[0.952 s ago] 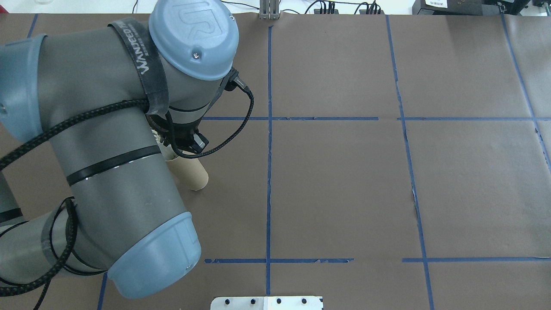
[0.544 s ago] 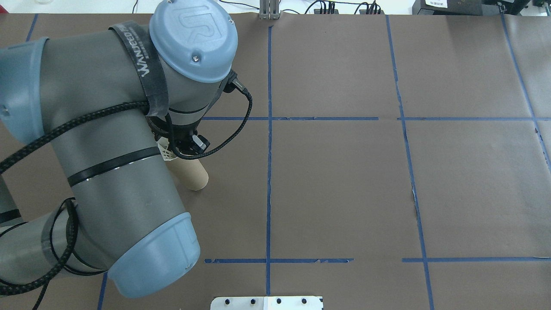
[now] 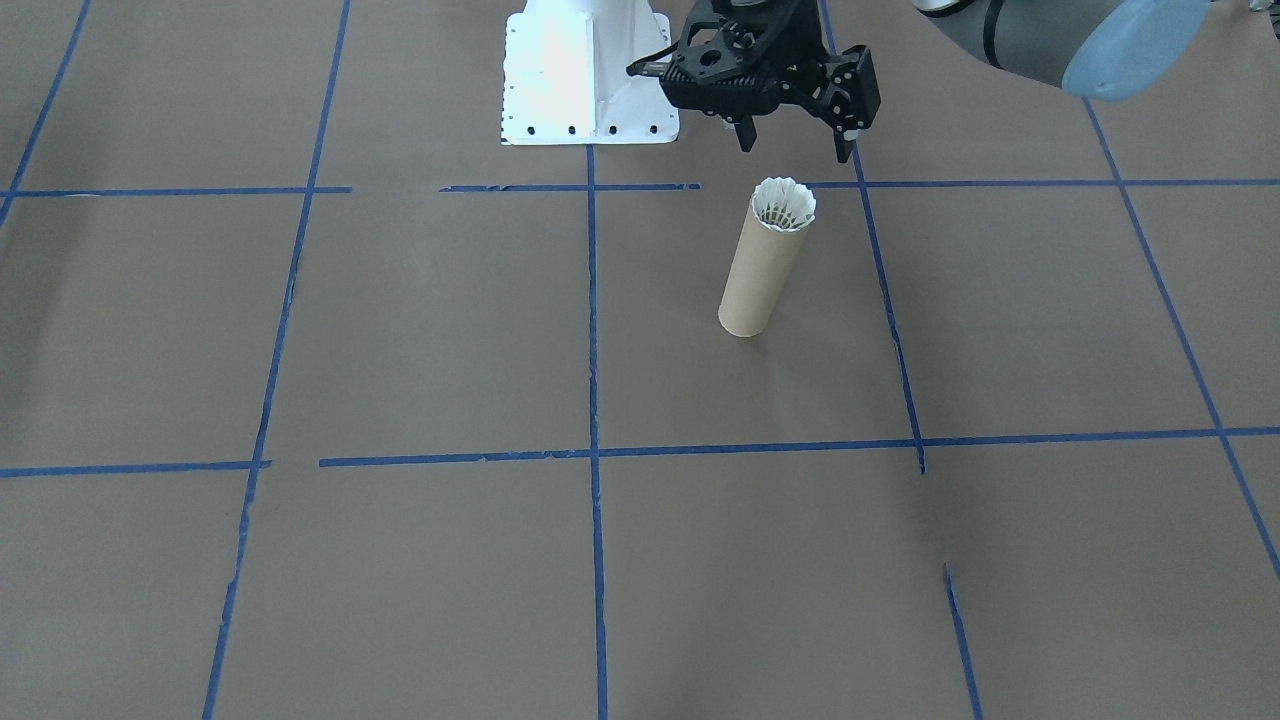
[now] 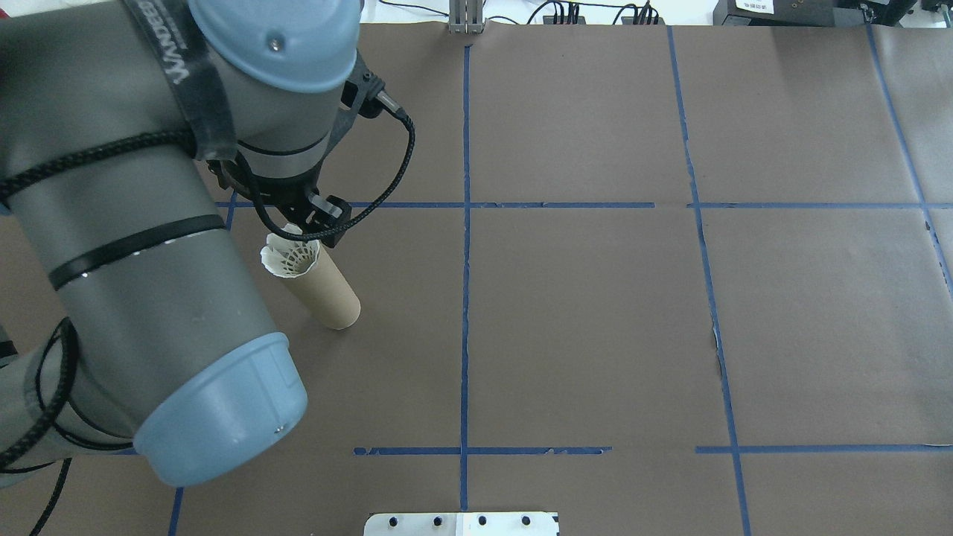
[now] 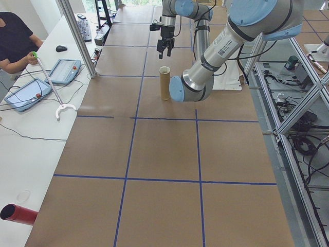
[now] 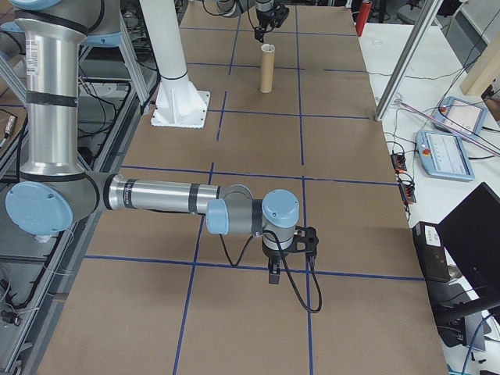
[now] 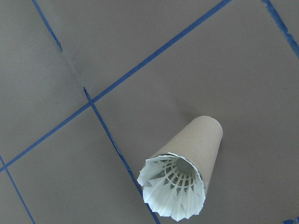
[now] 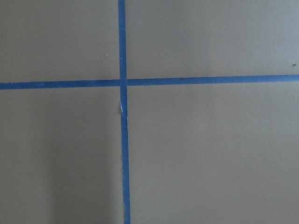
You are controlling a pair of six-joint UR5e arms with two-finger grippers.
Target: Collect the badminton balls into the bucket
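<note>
Left jaws: the left gripper [image 3: 795,140] hangs above the top of the bucket, its two dark fingers spread apart with nothing between them.
Left gripper in overhead view: the left gripper [image 4: 316,219] is partly hidden under the grey arm, just beside the bucket's mouth.
Shuttlecock: the white feather shuttlecock [image 3: 783,204] sits in the mouth of the bucket, its feather skirt flaring above the rim and its cork end pointing down inside. From the left wrist camera the shuttlecock [image 7: 174,191] fills the opening, feathers fanned out over the edge.
Bucket: the bucket [image 3: 762,275] is a tall narrow tan cardboard tube standing upright on the tabletop, just beside a blue tape line.
Right jaws: the right gripper [image 6: 275,273] shows only in the right side view, far from the bucket, pointing down well above the tabletop; I cannot tell whether its jaws are open or closed.
Right wrist camera: only bare brown surface and a crossing of blue tape lines [image 8: 122,83].
Tabletop: the tabletop [image 3: 400,330] is brown paper divided into large squares by blue tape.
Pedestal: a white metal pedestal base [image 3: 588,70] stands behind the bucket, on the robot's side.
Person: a person in a dark top [image 5: 14,38] sits at a white side bench well apart from the bucket, with tablets [image 5: 25,93] lying there.
</note>
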